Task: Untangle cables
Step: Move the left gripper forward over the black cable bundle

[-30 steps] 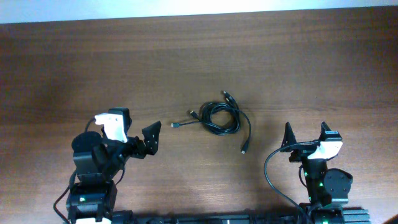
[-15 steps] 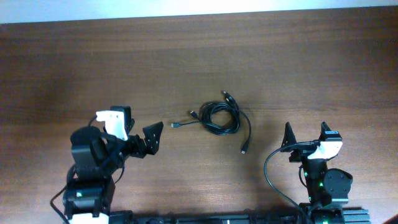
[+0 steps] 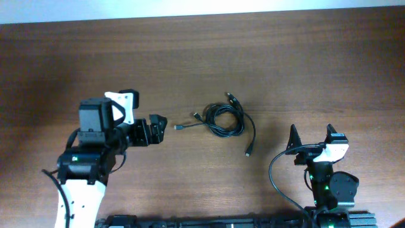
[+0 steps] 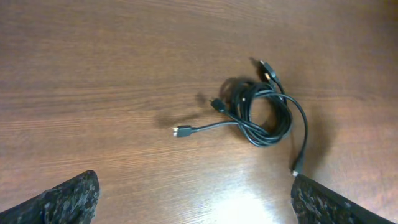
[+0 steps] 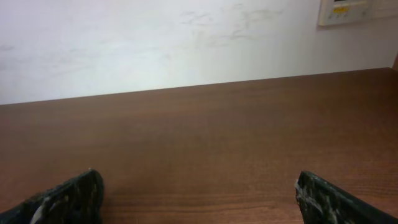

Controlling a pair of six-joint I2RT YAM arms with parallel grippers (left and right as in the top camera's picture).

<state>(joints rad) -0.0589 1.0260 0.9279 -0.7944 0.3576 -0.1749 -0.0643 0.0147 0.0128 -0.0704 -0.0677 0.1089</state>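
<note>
Looking down from overhead: the cables (image 3: 224, 120) lie as one small black tangle near the middle of the brown wooden tabletop (image 3: 190, 57); a coiled core with plug ends straying out, one toward the left, one toward the far edge, one on a long loop trailing to the near right; the left claw (image 3: 161, 128) sits just left of the tangle, apart from it, the nearest plug end close by but not touching; its jaws are spread wide with nothing between them; the right claw (image 3: 311, 136) stands by its own base, well apart from the cables, jaws equally wide and empty (the thick arm wire (image 3: 273, 174) looping beside it is part of the arm).

Left wrist view: cables (image 4: 258, 112) sit right of centre on bare wood; the coil is doubled over itself, with a silver-tipped plug out to the left and another plug at the lower right on the long loop; the two dark fingers (image 4: 68, 199) show only at the bottom corners, far apart, gripping nothing.

Right wrist view: only tabletop (image 5: 217, 124) running out to a white wall (image 5: 155, 43); a pale wall panel (image 5: 348, 9) at the top right; no cable in sight; fingertips (image 5: 68, 196) at the bottom corners, fully parted, holding nothing.
</note>
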